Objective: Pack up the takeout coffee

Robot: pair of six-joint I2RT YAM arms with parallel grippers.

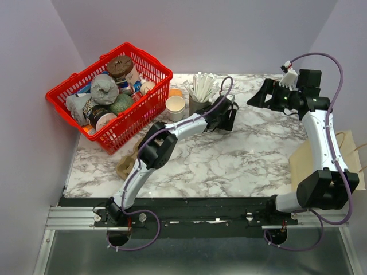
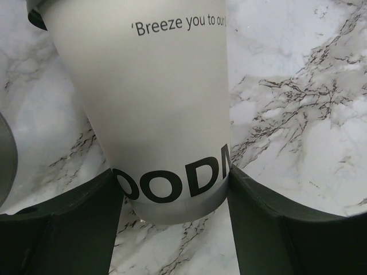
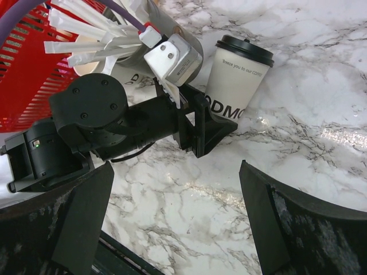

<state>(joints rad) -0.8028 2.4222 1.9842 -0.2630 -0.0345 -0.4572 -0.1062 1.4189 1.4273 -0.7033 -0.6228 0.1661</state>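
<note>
Your left hand (image 2: 172, 192) sets its two dark, flat fingers (image 2: 264, 223) on either side of the takeout coffee (image 2: 160, 97). They sit low on its smooth cream paper wall, right against the black lettering. Whether they squeeze it or only touch, I cannot tell. The coffee lies on its side on the glossy, grey-veined marble worktop (image 1: 246, 154). It is a tapered cup under a round black plastic lid (image 3: 246, 50), just beside the grey cup of white sticks (image 1: 198, 104). Your right hand (image 3: 178, 229) hangs over bare marble, its matte black fingers wide apart with nothing between them. A red plastic lattice basket (image 1: 143, 114) holds wrapped goods at the far left. An open cream paper cup (image 1: 175, 107) stands next to it.
</note>
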